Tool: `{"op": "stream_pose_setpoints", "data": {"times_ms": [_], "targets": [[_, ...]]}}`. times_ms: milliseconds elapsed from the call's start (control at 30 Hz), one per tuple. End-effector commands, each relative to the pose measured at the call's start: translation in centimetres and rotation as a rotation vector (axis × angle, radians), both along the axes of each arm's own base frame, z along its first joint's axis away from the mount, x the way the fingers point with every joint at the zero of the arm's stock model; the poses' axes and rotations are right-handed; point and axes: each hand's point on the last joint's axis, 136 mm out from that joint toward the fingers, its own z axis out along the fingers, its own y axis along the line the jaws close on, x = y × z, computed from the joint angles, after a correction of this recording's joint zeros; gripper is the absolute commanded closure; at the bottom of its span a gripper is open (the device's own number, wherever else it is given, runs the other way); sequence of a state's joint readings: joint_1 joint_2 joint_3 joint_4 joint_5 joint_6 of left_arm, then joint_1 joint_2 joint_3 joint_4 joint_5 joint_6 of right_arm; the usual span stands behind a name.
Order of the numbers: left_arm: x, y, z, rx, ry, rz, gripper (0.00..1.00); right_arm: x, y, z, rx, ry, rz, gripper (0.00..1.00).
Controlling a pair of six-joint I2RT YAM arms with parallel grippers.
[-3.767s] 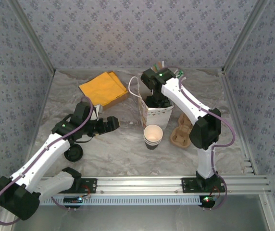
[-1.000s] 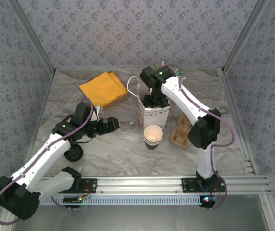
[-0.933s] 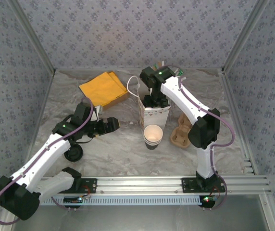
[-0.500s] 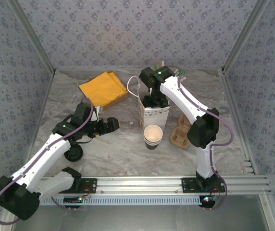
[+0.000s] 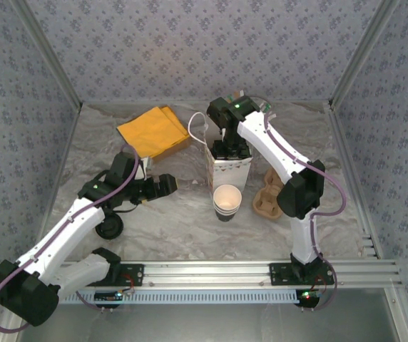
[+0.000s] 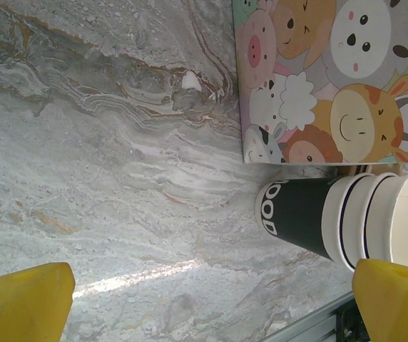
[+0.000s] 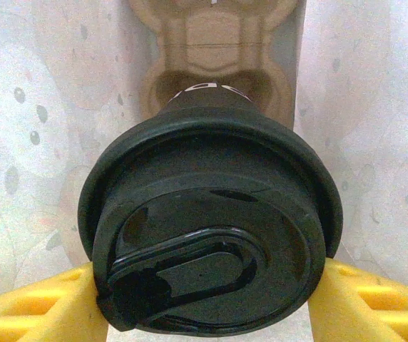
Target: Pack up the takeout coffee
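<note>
Just in front of the cartoon-print paper bag [image 5: 230, 171], on its near side, stands a stack of empty paper cups: upright, mouth open, cream inside, dark base. In the left wrist view the cup stack [image 6: 347, 217] sits right under the bag's animal-print wall [image 6: 318, 78]; cannot tell if they touch.

Left of the bag, the left gripper [image 5: 172, 184] points toward it, well above the marble table [image 5: 182, 221]. Its jaws are spread wide with nothing between them. In the wrist view the left gripper [image 6: 207, 299] frames bare table, and the cup stack lies ahead and off to the side of the right-hand yellow finger [image 6: 396, 299], apart from it.

At the bag's mouth, the right gripper [image 5: 230, 151] reaches down inside. It is clamped on a lidded black cup [image 7: 211, 235], with yellow fingers [image 7: 40, 313] pressed against both sides below the lid rim. So the coffee is in its grip, and the cup stack stands outside the bag, nearer the arm bases than this hand. Brown cardboard [image 7: 218, 43] shows beneath the lidded cup, between the bag's pale inner walls.

Right of the bag, a cardboard carrier [image 5: 268, 199] lies on the table. Behind and left of the bag there is a yellow-orange flat packet [image 5: 154, 132].
</note>
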State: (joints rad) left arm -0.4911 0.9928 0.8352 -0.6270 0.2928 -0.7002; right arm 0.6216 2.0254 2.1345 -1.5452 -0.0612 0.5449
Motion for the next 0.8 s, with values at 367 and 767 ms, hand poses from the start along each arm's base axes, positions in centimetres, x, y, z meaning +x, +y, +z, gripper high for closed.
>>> {"op": "stream_pose_setpoints", "data": {"times_ms": [367, 767], "targets": [[-0.21, -0.35, 0.57, -0.027, -0.015, -0.011, 0.00, -0.27, -0.50, 0.33, -0.013, 0.029, 0.006, 0.33], [-0.25, -0.34, 0.61, -0.028, -0.016, -0.012, 0.00, -0.39, -0.69, 0.37, -0.021, 0.032, 0.007, 0.33]]}}
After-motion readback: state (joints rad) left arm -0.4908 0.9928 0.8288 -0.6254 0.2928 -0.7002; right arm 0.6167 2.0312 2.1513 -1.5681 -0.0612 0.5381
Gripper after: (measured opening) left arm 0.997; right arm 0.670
